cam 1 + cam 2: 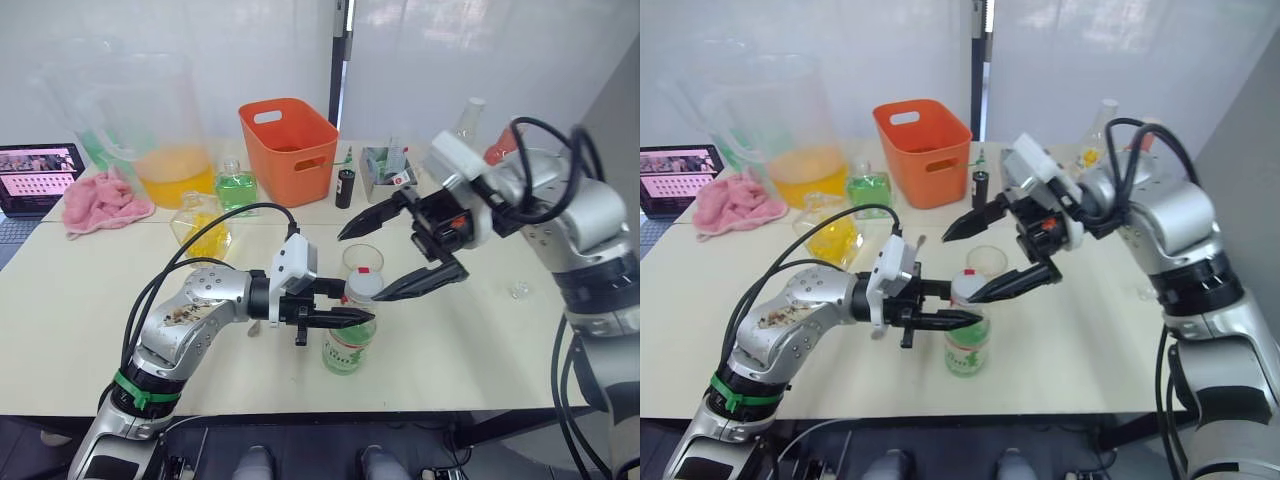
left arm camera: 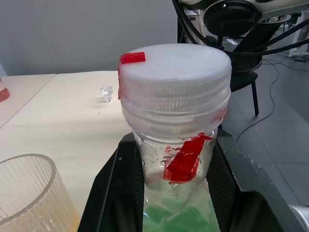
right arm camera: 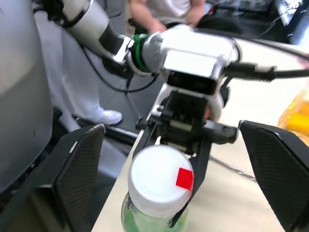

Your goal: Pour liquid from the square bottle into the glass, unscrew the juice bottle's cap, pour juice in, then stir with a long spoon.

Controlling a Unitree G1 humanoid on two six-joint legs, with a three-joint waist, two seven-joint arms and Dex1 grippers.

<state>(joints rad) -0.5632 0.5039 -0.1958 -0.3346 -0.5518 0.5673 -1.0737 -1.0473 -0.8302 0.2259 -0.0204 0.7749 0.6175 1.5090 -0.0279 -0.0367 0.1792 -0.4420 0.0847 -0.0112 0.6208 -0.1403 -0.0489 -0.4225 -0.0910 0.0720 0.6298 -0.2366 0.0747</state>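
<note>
Clear plastic juice bottle [image 1: 349,345], ribbed white plastic cap [image 2: 174,82], fluted glass [image 1: 362,262], smooth matt table [image 1: 480,330].

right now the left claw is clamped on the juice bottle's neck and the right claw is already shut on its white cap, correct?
Not quite. The left claw is clamped on the juice bottle, but the right claw is open: in the right wrist view its fingers stand wide on either side of the white cap without touching it.

A pale cream table [image 1: 80,330] stands before white wall panels [image 1: 450,60] split by a dark vertical strip [image 1: 337,60].
</note>
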